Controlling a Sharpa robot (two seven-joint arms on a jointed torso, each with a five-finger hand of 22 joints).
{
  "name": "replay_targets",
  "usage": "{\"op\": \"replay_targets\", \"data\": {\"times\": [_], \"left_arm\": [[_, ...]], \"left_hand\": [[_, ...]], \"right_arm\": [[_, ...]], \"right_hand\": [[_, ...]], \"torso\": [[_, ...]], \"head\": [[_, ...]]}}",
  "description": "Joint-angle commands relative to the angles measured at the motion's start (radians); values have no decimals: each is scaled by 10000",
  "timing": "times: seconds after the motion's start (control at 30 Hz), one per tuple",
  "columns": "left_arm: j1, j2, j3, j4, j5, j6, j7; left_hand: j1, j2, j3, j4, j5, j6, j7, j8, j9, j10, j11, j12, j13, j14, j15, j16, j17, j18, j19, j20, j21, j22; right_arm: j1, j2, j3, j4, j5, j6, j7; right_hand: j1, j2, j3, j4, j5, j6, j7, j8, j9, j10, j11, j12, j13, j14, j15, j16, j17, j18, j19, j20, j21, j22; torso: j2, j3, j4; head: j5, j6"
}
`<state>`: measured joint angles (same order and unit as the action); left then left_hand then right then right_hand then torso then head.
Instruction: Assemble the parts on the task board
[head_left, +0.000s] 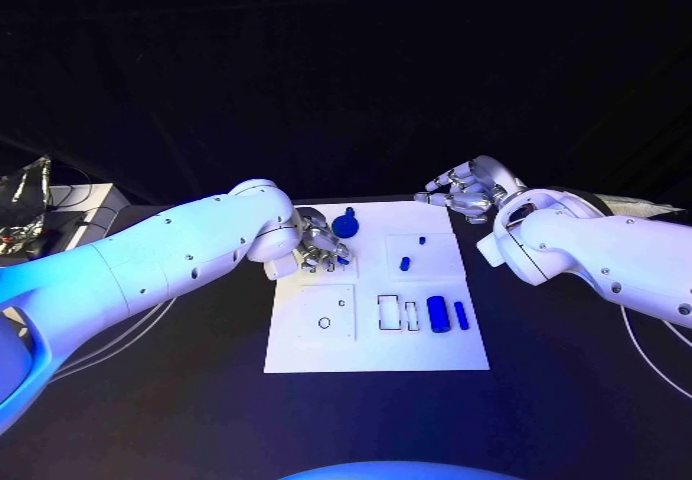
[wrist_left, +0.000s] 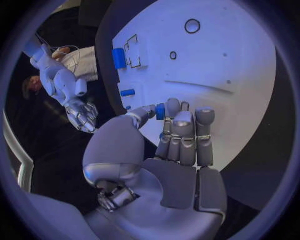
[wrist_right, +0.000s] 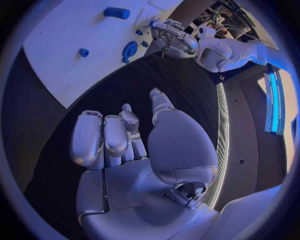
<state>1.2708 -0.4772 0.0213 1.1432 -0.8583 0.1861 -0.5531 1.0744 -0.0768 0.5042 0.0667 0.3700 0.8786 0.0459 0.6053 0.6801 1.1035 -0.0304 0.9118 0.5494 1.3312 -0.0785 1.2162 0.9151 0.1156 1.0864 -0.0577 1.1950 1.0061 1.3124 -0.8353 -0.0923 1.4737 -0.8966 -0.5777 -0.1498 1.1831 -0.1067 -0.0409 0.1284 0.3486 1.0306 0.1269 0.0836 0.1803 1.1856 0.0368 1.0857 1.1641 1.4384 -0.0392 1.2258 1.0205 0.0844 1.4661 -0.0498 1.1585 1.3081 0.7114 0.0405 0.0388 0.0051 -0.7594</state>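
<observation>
On the black surface, the white board carries a thick blue cylinder beside a thin rod, a small peg mid-board and a round knob by the far edge. The left hand pinches a small blue part over the board's far left corner. The right hand hangs released beyond the far right corner, grasping nothing.

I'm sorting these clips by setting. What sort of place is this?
Probably a robotics lab or demo bench: a white task board with small blue parts on a black table, worked by the left robot hand and right robot hand.
</observation>
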Motion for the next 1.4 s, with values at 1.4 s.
{"op": "replay_targets", "data": {"times": [1.4], "left_arm": [[-273, -401, -213, 805, -2033, -1142, -526]], "left_hand": [[-688, -222, 1871, -1864, 1353, 840, -344, -107, 942, 917, -321, -302, 190, 875, -279, -18, 1520, -165, 1089, -251, 424, 1053]], "right_arm": [[-7, -46, -1, 9, -182, -49, 166]], "right_hand": [[7, 12, -32, -83, 124, -58, 58, -85, -41, -26, -61, -154, -71, 19, -44, -82, -80, 22, 391, -67, -98, 1557]], "torso": [[-65, 0, 57]], "head": [[82, -219]]}}
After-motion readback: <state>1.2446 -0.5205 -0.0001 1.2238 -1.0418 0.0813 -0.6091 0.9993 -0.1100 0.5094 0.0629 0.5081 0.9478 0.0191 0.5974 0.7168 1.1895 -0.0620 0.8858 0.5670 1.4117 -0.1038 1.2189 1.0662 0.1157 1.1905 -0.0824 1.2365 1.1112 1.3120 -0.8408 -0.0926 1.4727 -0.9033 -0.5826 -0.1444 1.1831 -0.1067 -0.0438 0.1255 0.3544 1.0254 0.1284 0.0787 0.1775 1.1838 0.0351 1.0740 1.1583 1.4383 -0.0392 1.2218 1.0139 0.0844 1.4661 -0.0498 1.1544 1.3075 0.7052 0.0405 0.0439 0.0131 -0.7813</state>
